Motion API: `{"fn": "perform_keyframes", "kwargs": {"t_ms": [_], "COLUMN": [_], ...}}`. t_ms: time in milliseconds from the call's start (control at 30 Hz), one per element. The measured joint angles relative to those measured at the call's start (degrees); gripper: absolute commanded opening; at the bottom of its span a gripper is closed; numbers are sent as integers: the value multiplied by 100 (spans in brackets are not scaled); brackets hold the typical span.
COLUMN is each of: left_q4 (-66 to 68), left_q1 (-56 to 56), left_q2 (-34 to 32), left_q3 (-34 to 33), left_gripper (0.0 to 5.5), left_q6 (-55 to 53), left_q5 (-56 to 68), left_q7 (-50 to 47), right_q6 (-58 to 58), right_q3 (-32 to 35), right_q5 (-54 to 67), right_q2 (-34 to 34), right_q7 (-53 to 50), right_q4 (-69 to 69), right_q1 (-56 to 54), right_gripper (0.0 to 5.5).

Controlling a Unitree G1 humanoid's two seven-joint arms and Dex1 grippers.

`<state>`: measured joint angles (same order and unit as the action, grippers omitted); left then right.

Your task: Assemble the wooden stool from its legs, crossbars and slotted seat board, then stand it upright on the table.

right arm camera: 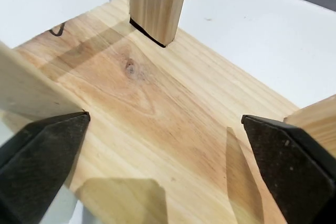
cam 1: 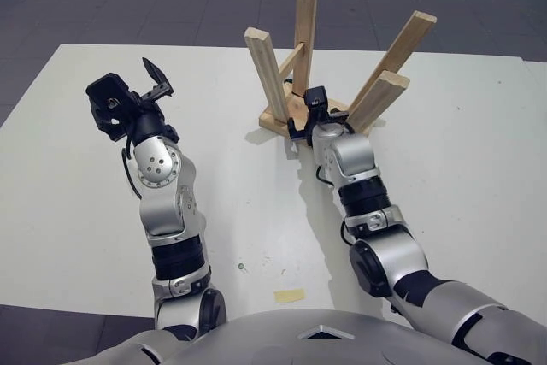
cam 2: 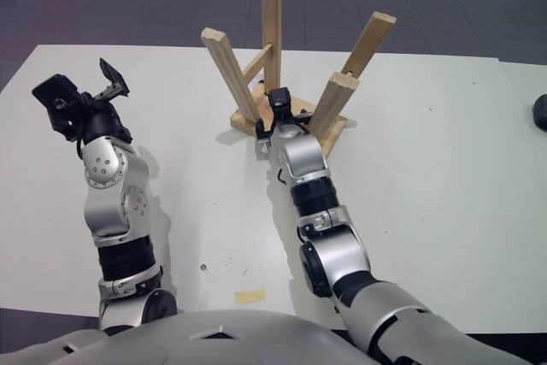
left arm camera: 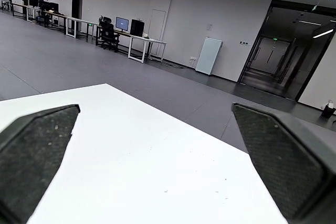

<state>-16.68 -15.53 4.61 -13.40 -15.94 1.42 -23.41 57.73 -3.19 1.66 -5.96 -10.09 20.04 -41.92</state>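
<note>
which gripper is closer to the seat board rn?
Right. The right gripper sits open right over the seat board, between the upturned legs. The left gripper is open too, raised well off to the robot's left above the table.

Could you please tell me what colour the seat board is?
The seat board is pale wood with brown grain, clearest in the right wrist view.

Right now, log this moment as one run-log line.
stool: inverted, seat board on table, legs up | right gripper: open at seat board, between legs | left gripper: open, raised, apart from stool
</note>
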Motion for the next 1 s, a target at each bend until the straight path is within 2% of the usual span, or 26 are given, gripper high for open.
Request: {"fn": "perform_keyframes", "kwargs": {"t_ms": [200, 400, 600, 733, 867, 1000], "left_q4": [-3, -4, -16, -32, -38, -47], "left_q1": [-29, -91, -131, -128, -125, -121], "left_q2": [17, 37, 43, 58, 57, 52], "left_q3": [-76, -96, -143, -144, -70, -54], "left_gripper": [540, 540, 540, 540, 540, 540], "left_q6": [-12, -38, -84, -116, -175, -175], "left_q5": [14, 21, 36, 38, 37, 36], "left_q7": [-22, -31, -29, -10, 35, 60], "right_q6": [1569, 2913, 3025, 3074, 3165, 3356], "right_q3": [393, 400, -220, -505, -587, -594], "right_q5": [434, 1002, 2065, 2840, 3455, 3576], "right_q2": [273, 1141, 2255, 2854, 3066, 3068], "right_q7": [688, 1546, 2035, 1996, 1675, 1561], "right_q4": [-221, -613, -1271, -1896, -2191, -2857], "right_q1": [-412, -548, -132, 185, 299, 538], "right_gripper": [538, 538, 538, 538, 538, 538]}}
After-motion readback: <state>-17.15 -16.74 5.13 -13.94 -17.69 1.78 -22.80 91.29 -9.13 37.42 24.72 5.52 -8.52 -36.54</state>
